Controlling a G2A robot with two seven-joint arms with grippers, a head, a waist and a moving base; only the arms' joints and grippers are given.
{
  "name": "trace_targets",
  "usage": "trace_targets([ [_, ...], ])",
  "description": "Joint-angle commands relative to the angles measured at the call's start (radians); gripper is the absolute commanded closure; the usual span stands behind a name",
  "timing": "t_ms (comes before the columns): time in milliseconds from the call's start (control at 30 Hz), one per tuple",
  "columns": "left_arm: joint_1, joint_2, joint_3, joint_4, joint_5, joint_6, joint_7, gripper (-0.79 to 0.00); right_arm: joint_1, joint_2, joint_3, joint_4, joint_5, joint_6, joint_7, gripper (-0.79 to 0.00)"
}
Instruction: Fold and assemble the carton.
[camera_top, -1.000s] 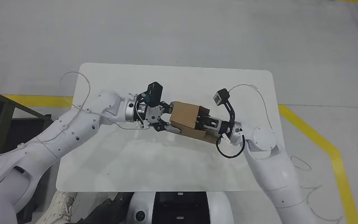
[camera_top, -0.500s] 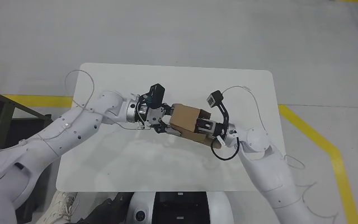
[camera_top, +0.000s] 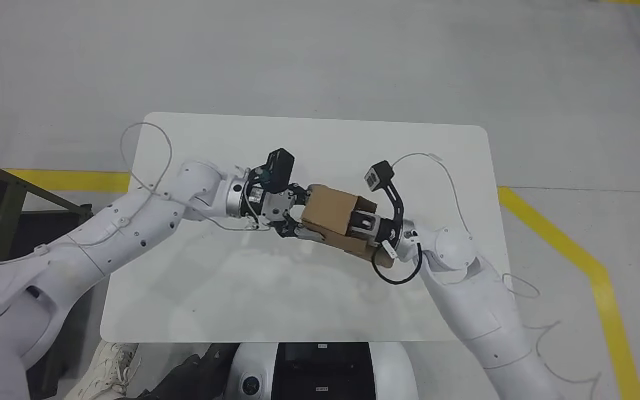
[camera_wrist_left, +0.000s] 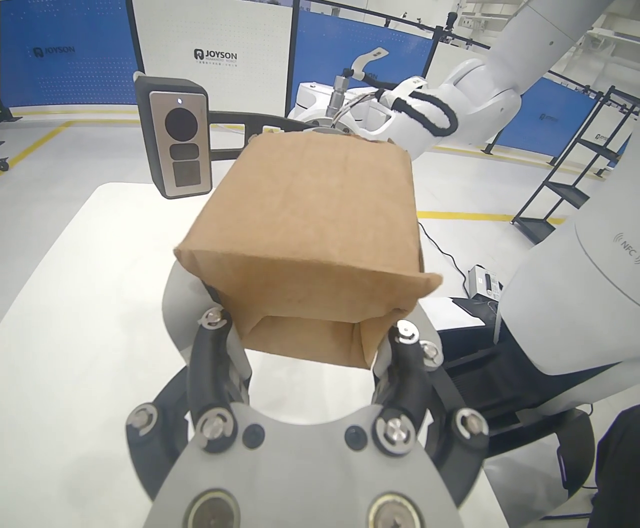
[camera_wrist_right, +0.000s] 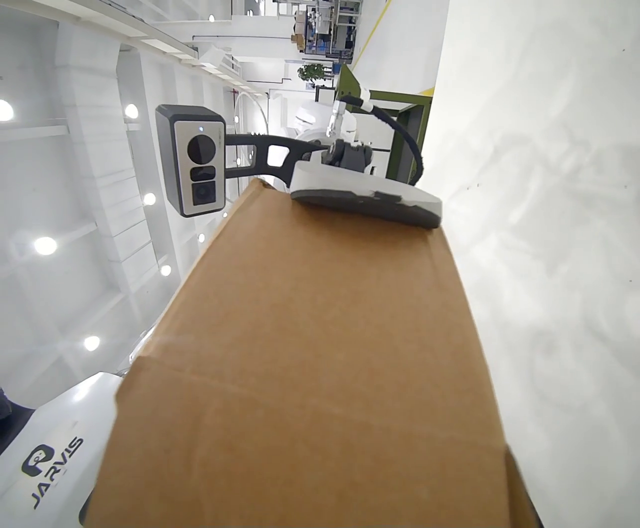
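- I have the brown carton (camera_wrist_left: 310, 225) over the middle of the white table (camera_top: 200, 290). It lies lengthwise from one arm to the other.
- The left gripper (camera_wrist_left: 302, 322) has its jaws clamped on the carton's open end, one against each side wall. From the right wrist view I see one grey pad (camera_wrist_right: 365, 200) pressed flat on a cardboard face.
- The right gripper (camera_top: 368, 226) meets the opposite end. The carton blocks it from the left wrist view, and its own camera looks straight along a cardboard panel. I cannot tell whether it is gripping or loose.
- At the end toward the left gripper, a flap (camera_wrist_left: 305, 285) flares outward, and below it I can look into the hollow inside. The far end is hidden behind the carton's body.
- In the right wrist view a fold line (camera_wrist_right: 300, 392) crosses the near panel, and the nearest corner is cut off at the frame edge.
- The carton looks lifted off the surface, though I get no plain sight of the gap beneath it.
- From above, the carton is well in from all four table edges. One broad strip of white top lies beyond it and another on the robot's side. The arms take up the room to either end.
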Motion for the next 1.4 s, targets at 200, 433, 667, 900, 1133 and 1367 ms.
trace_targets([
  [200,-0.01,0.007,0.007,0.031,-0.002,0.0,0.036,-0.369,-0.033,0.013,0.032,-0.034,-0.02,0.005,-0.012,0.0],
  [433,-0.011,0.012,0.011,0.033,-0.001,0.0,0.051,-0.357,-0.031,0.014,0.02,-0.035,0.001,0.012,0.002,0.0],
  [667,-0.013,0.013,0.016,0.02,0.007,0.0,0.06,-0.363,0.002,0.006,-0.023,-0.007,0.022,-0.002,0.0,0.0],
  [900,-0.017,0.012,0.022,0.015,0.01,0.0,0.065,-0.366,0.024,0.001,-0.045,0.015,0.022,-0.022,-0.024,0.0],
  [1133,-0.019,0.013,0.027,0.019,0.008,0.0,0.068,-0.366,0.029,0.001,-0.054,0.021,0.019,-0.026,-0.026,0.0],
  [1367,-0.021,0.015,0.029,0.023,0.001,0.0,0.072,-0.336,0.018,0.008,-0.04,0.011,0.009,-0.019,-0.016,0.0],
])
